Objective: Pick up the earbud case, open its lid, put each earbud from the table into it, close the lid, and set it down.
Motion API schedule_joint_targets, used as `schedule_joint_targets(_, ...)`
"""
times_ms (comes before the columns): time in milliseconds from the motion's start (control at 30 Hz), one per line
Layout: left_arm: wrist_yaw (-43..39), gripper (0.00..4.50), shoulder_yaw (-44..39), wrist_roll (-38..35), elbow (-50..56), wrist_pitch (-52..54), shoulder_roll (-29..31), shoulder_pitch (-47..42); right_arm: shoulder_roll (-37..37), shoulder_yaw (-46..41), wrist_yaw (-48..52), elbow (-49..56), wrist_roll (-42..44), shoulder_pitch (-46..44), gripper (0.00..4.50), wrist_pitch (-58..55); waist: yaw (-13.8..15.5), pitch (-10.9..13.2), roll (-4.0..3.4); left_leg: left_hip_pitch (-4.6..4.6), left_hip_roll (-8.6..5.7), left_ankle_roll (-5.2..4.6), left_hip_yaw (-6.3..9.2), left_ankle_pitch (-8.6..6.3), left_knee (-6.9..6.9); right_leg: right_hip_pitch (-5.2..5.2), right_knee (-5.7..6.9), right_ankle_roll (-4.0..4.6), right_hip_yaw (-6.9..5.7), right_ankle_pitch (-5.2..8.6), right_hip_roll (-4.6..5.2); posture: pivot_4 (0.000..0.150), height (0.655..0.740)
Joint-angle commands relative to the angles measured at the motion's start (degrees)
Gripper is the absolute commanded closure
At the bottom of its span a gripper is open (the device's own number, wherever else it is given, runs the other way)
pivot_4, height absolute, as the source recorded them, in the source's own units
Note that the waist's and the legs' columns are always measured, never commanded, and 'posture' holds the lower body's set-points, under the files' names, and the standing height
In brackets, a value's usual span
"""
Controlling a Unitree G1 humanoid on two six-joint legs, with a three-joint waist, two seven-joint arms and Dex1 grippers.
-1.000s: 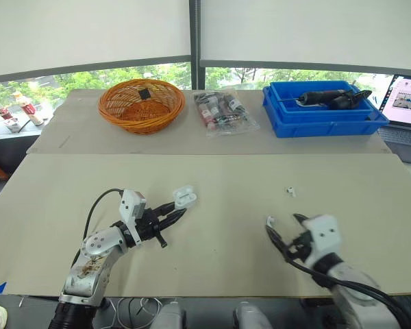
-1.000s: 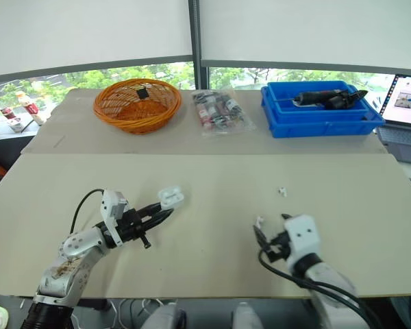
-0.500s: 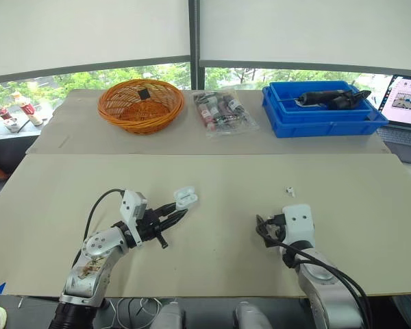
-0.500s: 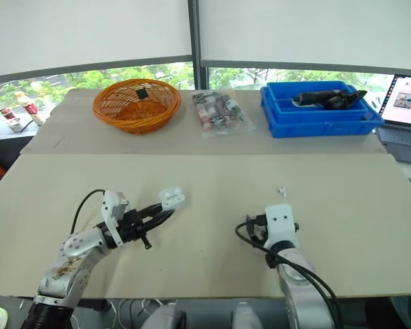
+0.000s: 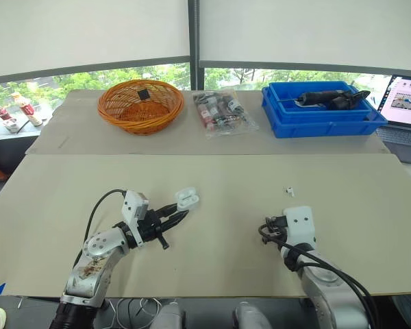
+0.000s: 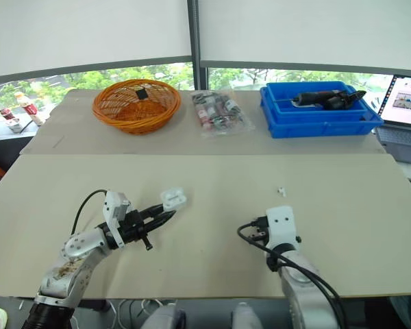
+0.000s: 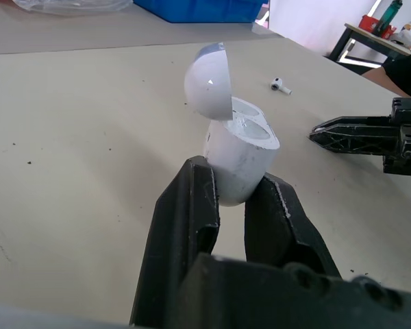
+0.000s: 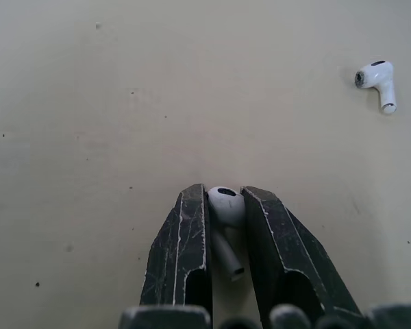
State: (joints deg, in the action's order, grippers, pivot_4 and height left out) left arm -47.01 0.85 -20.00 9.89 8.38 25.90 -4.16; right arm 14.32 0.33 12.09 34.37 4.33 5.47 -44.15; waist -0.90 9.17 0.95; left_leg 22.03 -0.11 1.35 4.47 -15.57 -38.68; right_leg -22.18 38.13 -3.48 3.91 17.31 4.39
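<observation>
Earbud case [image 7: 241,161]: a small, glossy white, rounded box, its domed lid [image 7: 209,82] hinged open and standing up over two empty sockets. It sits clamped by its lower body between the two black fingers of the left tool [image 5: 181,210], tilted, over the near part of the surface [image 5: 260,175].

That surface is a wide, pale beige board with a few dark specks. Behind the case, beyond the board's far edge, windows under white blinds show green trees.

One blue plastic bin [image 5: 322,126] stands far behind the case and to its right, with a dark, long object [image 5: 329,98] lying in it. One orange wicker basket [image 5: 138,125] stands far behind the case and a little to its left. One clear bag of small packed items [image 5: 222,113] lies directly behind the case, between basket and bin. One laptop [image 5: 407,103] shows at the edge, right of the bin.

The right tool [image 8: 224,193] is well to the right of the case, low over the board, its fingers closed on one white earbud [image 8: 226,209], head at the tips and stem pointing back between them.

There are two earbuds: the second earbud [image 5: 290,191] lies loose on the board, right of the case and apart from the right tool.
</observation>
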Motion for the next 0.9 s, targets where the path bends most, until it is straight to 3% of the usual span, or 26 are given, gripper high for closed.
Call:
schedule_joint_targets(33,-0.35,3.99,0.12,0.06,1.34,-1.63,0.02,0.38,7.75,-2.28,9.34,-1.36,3.55,-2.95,4.16,1.99,-0.02,0.0,0.0,0.0,-0.02,0.0,-0.02,0.0,-0.01,0.0,-0.01,0.0,0.0,0.0,0.0,0.15,0.74)
schedule_joint_targets(300,-0.25,3.99,-0.16,-0.18,3.33,-1.63,0.33,3.2,34.12,-2.38,48.87,-23.23,10.32,-13.46,4.16,28.2,-0.14,0.02,0.0,0.02,0.04,-0.03,-0.32,-0.02,-0.02,0.05,-0.08,0.0,-0.05,0.0,-0.06,0.15,0.74)
schedule_joint_targets(433,0.02,3.99,-0.44,-0.29,5.13,-1.49,0.66,5.55,42.7,0.93,64.71,-32.76,8.89,-14.81,4.16,43.13,0.07,0.03,0.02,0.09,0.03,-0.06,-0.39,-0.03,-0.12,0.05,-0.12,0.0,-0.04,0.0,0.01,0.15,0.74)
schedule_joint_targets(633,0.84,3.99,-0.87,-0.77,8.17,-0.52,1.31,8.53,45.01,2.66,76.39,-40.27,9.09,-15.44,4.16,58.56,0.02,0.03,0.02,0.04,0.06,-0.06,-0.4,-0.03,-0.13,0.06,-0.08,0.0,-0.01,0.0,0.0,0.15,0.74)
schedule_joint_targets(900,1.63,3.99,-0.37,-1.09,10.59,0.88,1.57,10.29,43.81,4.29,78.8,-41.05,9.38,-15.41,4.16,60.47,0.23,0.03,0.02,0.04,0.06,-0.05,-0.14,-0.03,-0.14,0.05,-0.07,0.0,0.03,0.0,0.02,0.15,0.74)
